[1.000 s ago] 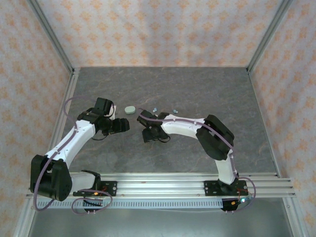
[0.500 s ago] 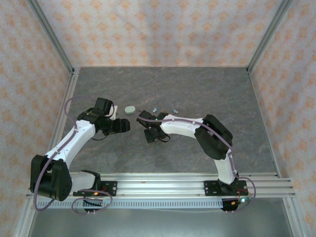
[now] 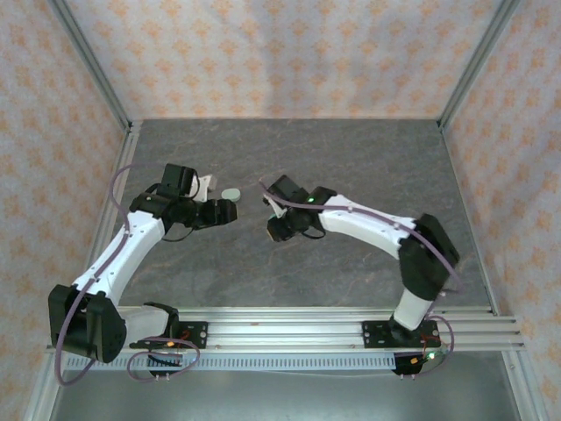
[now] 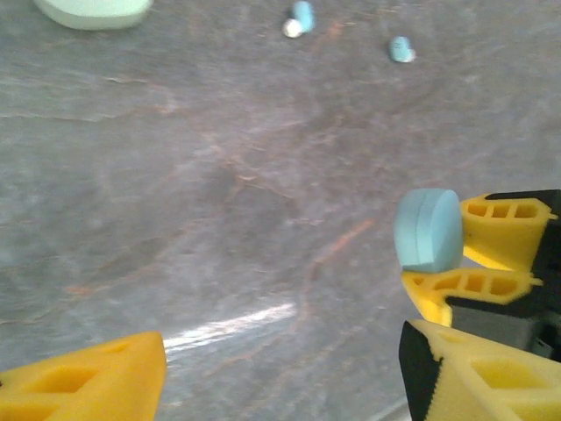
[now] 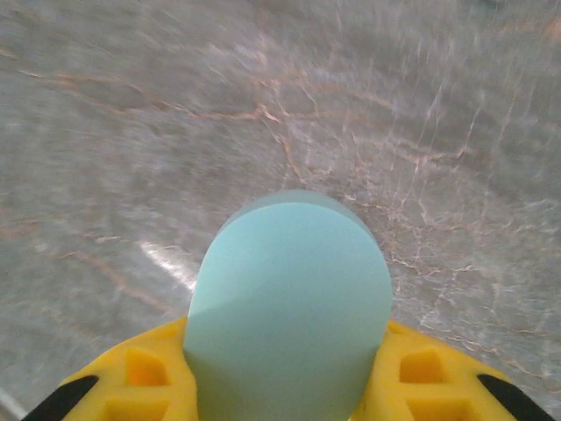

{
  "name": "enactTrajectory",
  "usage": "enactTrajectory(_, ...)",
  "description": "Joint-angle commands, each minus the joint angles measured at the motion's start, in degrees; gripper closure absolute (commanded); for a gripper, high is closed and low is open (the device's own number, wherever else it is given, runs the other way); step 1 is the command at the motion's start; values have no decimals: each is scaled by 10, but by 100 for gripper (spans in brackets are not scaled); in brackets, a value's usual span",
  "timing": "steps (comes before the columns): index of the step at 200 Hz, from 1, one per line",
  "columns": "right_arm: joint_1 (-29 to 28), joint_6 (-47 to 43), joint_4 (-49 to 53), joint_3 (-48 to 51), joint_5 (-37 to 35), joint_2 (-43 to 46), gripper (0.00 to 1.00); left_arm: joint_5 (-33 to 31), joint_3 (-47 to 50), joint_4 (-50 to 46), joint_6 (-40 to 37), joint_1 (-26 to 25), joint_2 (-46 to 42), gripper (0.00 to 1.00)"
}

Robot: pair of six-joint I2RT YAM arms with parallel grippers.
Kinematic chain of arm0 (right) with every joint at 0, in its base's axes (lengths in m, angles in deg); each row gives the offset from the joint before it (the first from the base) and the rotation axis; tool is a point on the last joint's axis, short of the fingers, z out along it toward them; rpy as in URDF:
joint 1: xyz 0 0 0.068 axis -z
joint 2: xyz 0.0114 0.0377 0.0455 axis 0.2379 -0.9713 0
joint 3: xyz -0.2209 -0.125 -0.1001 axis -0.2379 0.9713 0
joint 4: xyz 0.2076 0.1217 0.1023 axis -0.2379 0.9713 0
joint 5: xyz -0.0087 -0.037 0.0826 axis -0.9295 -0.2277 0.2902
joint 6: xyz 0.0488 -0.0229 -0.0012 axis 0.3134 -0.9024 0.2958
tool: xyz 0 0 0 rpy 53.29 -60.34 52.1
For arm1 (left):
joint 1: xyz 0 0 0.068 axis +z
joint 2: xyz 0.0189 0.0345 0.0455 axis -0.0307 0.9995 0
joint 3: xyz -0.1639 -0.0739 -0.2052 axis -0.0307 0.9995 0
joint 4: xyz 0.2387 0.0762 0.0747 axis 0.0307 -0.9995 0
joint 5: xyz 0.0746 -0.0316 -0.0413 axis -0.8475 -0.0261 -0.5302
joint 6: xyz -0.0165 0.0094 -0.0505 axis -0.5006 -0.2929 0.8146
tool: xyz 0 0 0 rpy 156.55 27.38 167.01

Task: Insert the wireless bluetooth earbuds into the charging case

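A light blue-teal oval charging case (image 5: 294,281) stands on edge between the yellow fingers of my right gripper (image 5: 289,355), which is shut on it above the grey table. The left wrist view shows that same case (image 4: 427,230) at the right, held off the surface. Two tiny blue-white earbuds (image 4: 301,16) (image 4: 401,49) lie on the table beyond it. My left gripper (image 4: 285,377) is open, its fingers wide apart with bare table between them. From above, the left gripper (image 3: 221,211) faces the right gripper (image 3: 280,228) across a small gap.
A second, pale green oval case (image 3: 230,193) lies closed just beyond the left gripper, seen also as the green case (image 4: 92,9) at the top left edge. The grey marble table (image 3: 351,158) is walled by patterned panels and aluminium rails (image 3: 123,175).
The right arm has swung its elbow out to the right and turned its wrist, carrying the blue case slightly right. The left gripper has shifted a little up and right, toward the green case.
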Motion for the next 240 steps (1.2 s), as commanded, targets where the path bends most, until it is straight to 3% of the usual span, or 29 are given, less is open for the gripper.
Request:
enactTrajectory(1, -3, -68, 12, 6, 70, 57, 76, 117, -13, 44, 63, 1, 7, 34)
enactTrajectory(83, -3, -87, 35, -4, 169, 125, 77, 180, -44, 76, 107, -76, 26, 37)
enactTrajectory(164, -3, -78, 8, 5, 148, 149, 79, 206, -50, 95, 154, -123, 40, 38)
enactTrajectory(181, -3, -77, 3, 8, 145, 153, 79, 208, -52, 96, 159, -126, 41, 44)
enactTrajectory(211, -2, -75, 1, 11, 138, 158, 75, 205, -58, 96, 169, -126, 43, 67)
enactTrajectory(240, 2, -53, -21, 23, 132, 173, 61, 188, -59, 115, 198, -126, 38, 79)
